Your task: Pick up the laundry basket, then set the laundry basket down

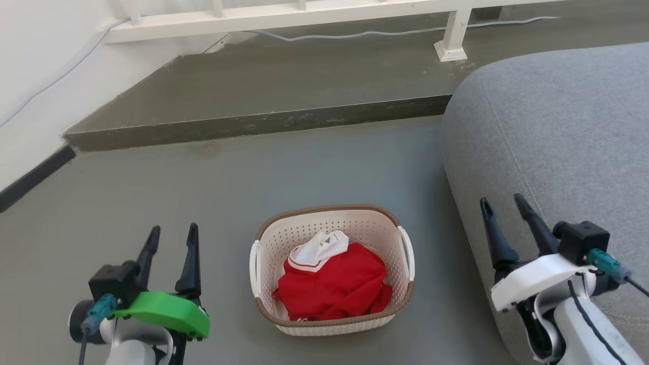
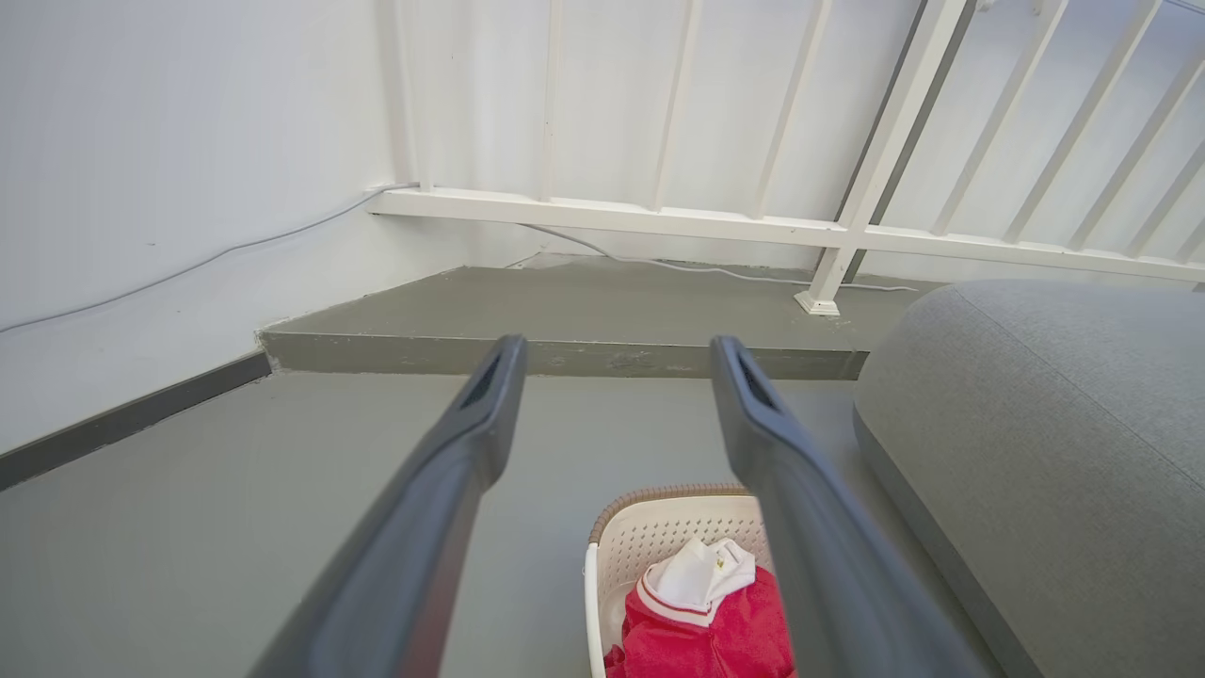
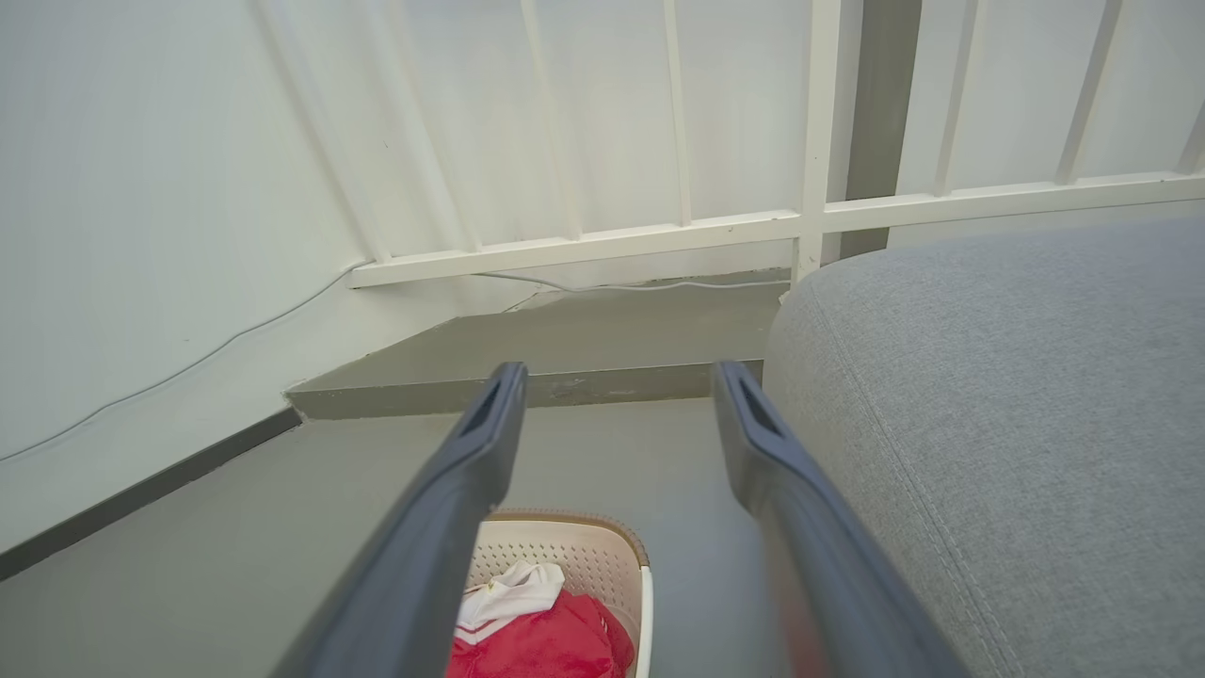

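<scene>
A smooth grey floor fills a room corner. The laundry basket, cream with a brown rim, stands on this floor between the robot's two hands, touching neither. Inside it lies a red garment with a white collar. The left hand hovers to the basket's left with its two dark fingers spread apart and nothing between them. The right hand hovers to the basket's right, also spread apart and empty, in front of a large grey upholstered seat whose rounded edge sits near the basket. Beyond the basket, the floor rises in one low step of the same grey. A white railing runs along the back of the step, with a pale cable trailing beneath it. A white wall with a dark skirting strip closes the left side.
</scene>
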Controlling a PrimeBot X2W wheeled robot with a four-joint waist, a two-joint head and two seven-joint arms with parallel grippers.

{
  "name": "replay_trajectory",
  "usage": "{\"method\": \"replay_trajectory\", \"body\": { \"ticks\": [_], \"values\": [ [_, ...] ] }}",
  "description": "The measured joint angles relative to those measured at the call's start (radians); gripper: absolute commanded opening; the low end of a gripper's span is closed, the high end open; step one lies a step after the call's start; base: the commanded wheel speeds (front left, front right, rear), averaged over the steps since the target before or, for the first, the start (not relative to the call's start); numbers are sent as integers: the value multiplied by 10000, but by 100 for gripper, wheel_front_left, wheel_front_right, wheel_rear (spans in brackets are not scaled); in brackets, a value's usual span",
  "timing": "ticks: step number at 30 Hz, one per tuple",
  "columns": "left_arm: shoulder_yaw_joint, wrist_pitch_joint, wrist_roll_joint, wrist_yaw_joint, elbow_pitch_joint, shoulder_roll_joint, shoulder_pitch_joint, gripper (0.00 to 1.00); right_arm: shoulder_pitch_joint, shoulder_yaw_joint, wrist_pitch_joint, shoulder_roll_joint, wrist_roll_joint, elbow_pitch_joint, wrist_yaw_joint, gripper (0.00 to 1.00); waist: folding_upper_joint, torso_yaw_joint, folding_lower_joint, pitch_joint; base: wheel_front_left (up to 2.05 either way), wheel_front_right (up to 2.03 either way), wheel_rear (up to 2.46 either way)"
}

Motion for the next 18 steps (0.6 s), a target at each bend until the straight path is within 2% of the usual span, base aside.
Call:
{"method": "replay_trajectory", "body": {
  "ticks": [8,18],
  "values": [
    [13,138,-146,2,593,-71,218,0,436,59,50,267,161,470,-2,0,0,4,0,-4,0,0,0],
    [382,587,-1459,2,660,-75,208,0,430,-318,376,324,1463,456,48,0,0,63,0,-59,0,0,0]
  ]
}}
